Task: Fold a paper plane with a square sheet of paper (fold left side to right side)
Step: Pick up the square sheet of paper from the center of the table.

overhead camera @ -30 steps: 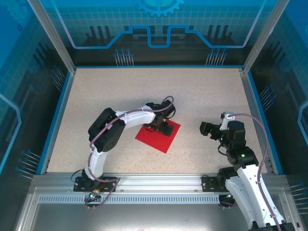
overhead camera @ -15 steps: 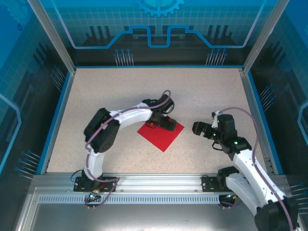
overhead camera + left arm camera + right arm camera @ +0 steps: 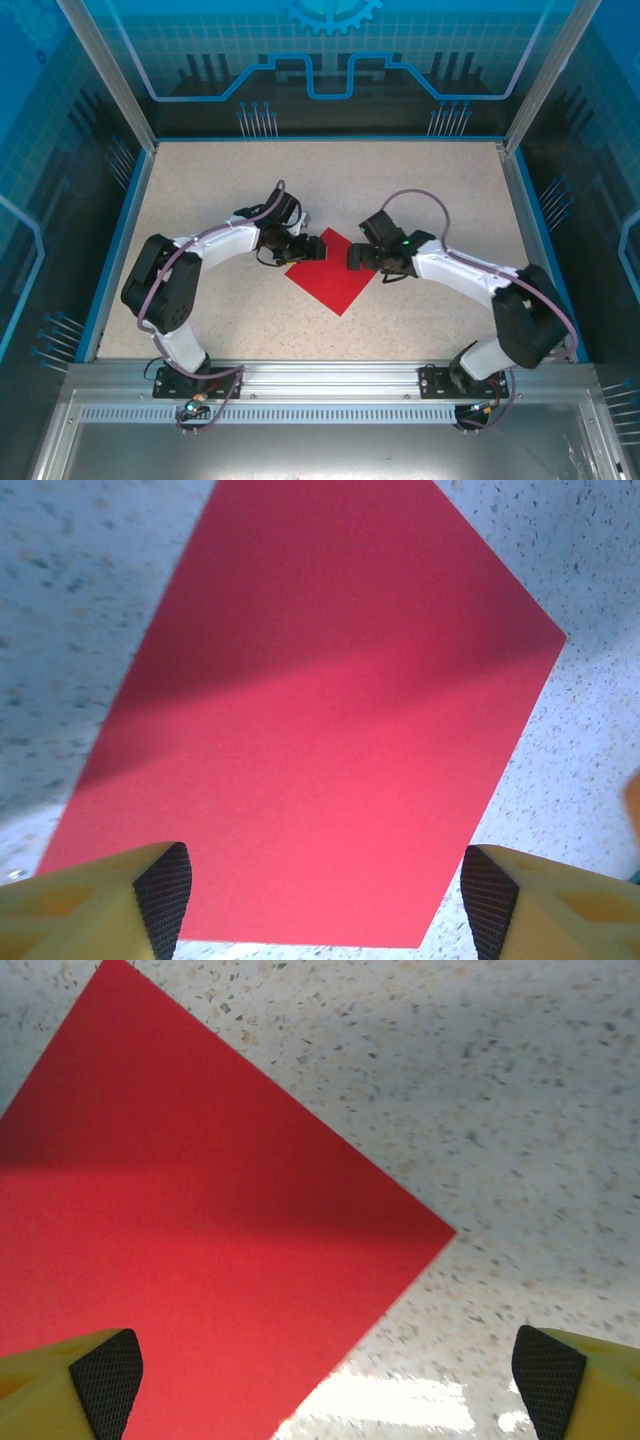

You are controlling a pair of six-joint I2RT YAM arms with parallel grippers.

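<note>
The square sheet of paper (image 3: 335, 280) lies flat, diamond-wise, at the middle of the speckled surface (image 3: 200, 190), flanked by the left end effector (image 3: 318, 248) above its upper-left edge and the right end effector (image 3: 352, 258) above its upper-right edge, both spread wide.

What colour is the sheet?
The sheet is plain bright red, clearest in the left wrist view.
</note>
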